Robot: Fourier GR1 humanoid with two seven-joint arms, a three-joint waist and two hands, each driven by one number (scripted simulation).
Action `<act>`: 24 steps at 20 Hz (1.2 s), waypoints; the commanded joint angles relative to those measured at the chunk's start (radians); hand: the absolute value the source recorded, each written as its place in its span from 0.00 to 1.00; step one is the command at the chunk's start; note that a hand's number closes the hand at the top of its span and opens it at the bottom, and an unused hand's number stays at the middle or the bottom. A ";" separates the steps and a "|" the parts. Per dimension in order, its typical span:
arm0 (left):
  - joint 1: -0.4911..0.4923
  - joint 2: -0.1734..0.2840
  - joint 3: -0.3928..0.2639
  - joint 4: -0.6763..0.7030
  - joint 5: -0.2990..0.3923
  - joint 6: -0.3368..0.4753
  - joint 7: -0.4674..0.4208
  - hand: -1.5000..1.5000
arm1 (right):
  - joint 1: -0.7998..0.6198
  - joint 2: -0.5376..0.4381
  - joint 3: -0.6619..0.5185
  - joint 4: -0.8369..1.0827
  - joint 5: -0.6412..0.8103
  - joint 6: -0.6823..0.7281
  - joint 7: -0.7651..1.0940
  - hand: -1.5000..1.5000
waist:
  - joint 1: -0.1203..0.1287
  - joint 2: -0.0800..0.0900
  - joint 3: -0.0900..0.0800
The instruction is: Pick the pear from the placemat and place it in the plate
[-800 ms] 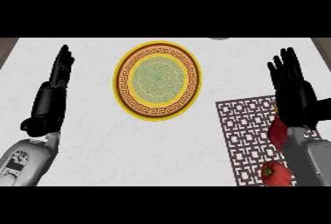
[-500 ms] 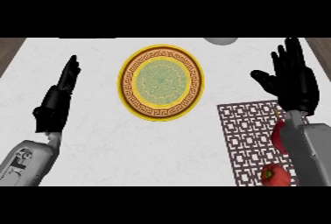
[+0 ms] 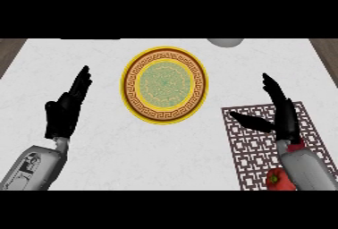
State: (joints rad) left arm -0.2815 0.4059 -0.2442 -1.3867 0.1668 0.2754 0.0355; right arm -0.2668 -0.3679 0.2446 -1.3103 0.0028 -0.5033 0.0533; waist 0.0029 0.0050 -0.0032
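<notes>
The counter (image 3: 165, 147) has a white, faintly marbled top. A round plate (image 3: 130, 96) with a yellow rim, a brown key-pattern band and a pale green centre lies flat on it, slightly left of the middle of the view. A brown lattice placemat (image 3: 254, 147) lies at the lower right, well apart from the plate, with bare counter between them. A red bell pepper with a small green spot is resting on the near part of the placemat just beside the right forearm, which covers part of it. The right hand (image 3: 285, 117) is positioned above the far half of the placemat, fingers straight and pointing away from the robot, thumb spread out toward the plate; it is fully open and has hold of nothing. The pear is almost entirely hidden behind the right wrist and not between the fingers. The left hand (image 3: 66, 112) is at the left of the view, over bare counter and apart from the plate, fingers extended and held together, pointing away and slightly toward the plate; it is open and carries nothing. A pale grey rounded object (image 3: 224, 42) is cut off by the far edge of the view, beyond the plate; its identity cannot be determined
</notes>
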 commanded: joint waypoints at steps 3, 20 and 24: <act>0.051 0.004 0.017 -0.030 -0.005 -0.020 0.018 0.50 | 0.128 -0.092 0.054 -0.089 0.182 -0.075 0.018 0.00 | -0.011 -0.009 0.002; -0.008 -0.037 0.033 0.029 -0.042 -0.042 0.019 0.50 | 0.086 -0.559 -0.041 -0.599 0.095 0.487 0.862 0.00 | -0.016 -0.007 0.001; 0.013 -0.022 0.054 -0.064 -0.033 -0.056 0.091 0.50 | 0.026 -0.535 -0.076 -0.466 0.039 0.591 0.858 0.00 | 0.008 -0.005 0.003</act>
State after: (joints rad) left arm -0.2741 0.3853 -0.1940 -1.4015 0.1423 0.2179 0.0869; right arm -0.1595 -0.8832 0.2093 -1.8243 0.1144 -0.0370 0.8360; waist -0.0042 -0.0021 -0.0014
